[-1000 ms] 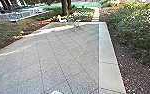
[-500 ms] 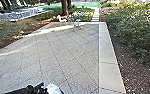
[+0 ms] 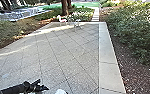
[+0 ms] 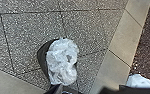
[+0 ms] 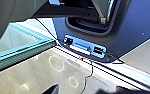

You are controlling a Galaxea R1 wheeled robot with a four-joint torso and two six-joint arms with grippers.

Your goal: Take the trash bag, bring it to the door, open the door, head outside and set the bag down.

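White, crumpled, thin plastic: trash bag point(image 4: 62, 61) outdoors above or on speckled paving point(image 4: 26, 32), short of the pale kerb point(image 4: 118, 45). Contact with the slabs can't be confirmed. Dark shape point(image 4: 42, 56) along one side, a bin wall or outer layer; can't tell which.

Left gripper point(image 3: 43, 84) apart at the tips, a clear V in the head view, the white top just beyond it. Nothing seen pinched. Right gripper point(image 5: 53, 89): cannot tell how wide it is or whether it has hold of anything.

Handling, by judgement: light, limp, slightly slippery film, easily torn if dragged over rough slabs. Weight of contents unknown. Best hold is the gathered, bunched plastic, several folds at once; one thin layer would stretch or slide out. Sides would likely sag under a squeeze.

Markings: no brand or lettering readable on the bag. Port panel point(image 5: 84, 47) on the robot's housing: nothing legible.
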